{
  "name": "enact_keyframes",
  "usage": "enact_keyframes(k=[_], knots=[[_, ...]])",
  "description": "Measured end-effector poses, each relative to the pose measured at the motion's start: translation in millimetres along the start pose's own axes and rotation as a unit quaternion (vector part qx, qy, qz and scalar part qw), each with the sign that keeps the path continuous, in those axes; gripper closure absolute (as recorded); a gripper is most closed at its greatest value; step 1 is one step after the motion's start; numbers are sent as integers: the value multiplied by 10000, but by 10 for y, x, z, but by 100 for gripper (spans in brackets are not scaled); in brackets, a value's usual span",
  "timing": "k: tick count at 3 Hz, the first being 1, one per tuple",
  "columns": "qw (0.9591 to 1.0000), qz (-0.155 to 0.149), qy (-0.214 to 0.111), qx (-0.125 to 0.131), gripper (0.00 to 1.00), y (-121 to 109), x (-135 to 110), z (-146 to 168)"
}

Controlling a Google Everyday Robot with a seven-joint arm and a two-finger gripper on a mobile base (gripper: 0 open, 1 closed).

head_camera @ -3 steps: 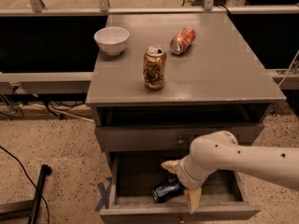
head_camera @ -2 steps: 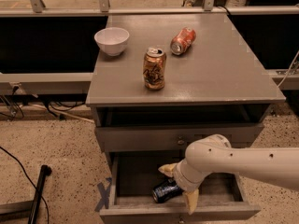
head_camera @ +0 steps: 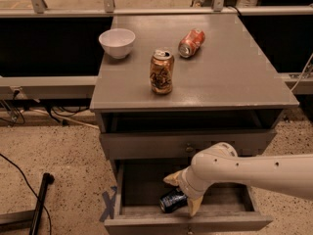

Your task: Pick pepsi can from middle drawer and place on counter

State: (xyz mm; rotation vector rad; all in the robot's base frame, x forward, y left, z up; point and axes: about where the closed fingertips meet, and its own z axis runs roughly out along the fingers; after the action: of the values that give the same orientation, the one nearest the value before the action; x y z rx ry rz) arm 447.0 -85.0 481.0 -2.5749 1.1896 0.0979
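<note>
The pepsi can (head_camera: 171,200), dark blue, lies on its side in the open middle drawer (head_camera: 230,207), near the drawer's front board. My gripper (head_camera: 182,192) reaches down into the drawer on the white arm from the right. Its tan fingers (head_camera: 194,205) are spread open, one behind the can and one in front of its right end. I cannot tell whether they touch it. The counter (head_camera: 234,67) is the grey top of the cabinet above.
On the counter stand a white bowl (head_camera: 117,42) at the back left and an upright gold-brown can (head_camera: 161,72) near the middle. An orange-red can (head_camera: 190,42) lies on its side behind it. A closed drawer front (head_camera: 146,144) is above the open drawer. Blue tape (head_camera: 108,204) marks the floor.
My gripper and arm have shifted a little to the left, closing in over the pepsi can. The can has not moved.
</note>
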Motion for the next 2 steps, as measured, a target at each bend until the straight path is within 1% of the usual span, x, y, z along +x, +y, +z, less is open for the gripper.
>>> enact_keyframes(k=[1, 2], knots=[[9999, -122, 32, -22, 17, -78, 39, 66], [9999, -136, 46, -68, 21, -114, 100, 210]])
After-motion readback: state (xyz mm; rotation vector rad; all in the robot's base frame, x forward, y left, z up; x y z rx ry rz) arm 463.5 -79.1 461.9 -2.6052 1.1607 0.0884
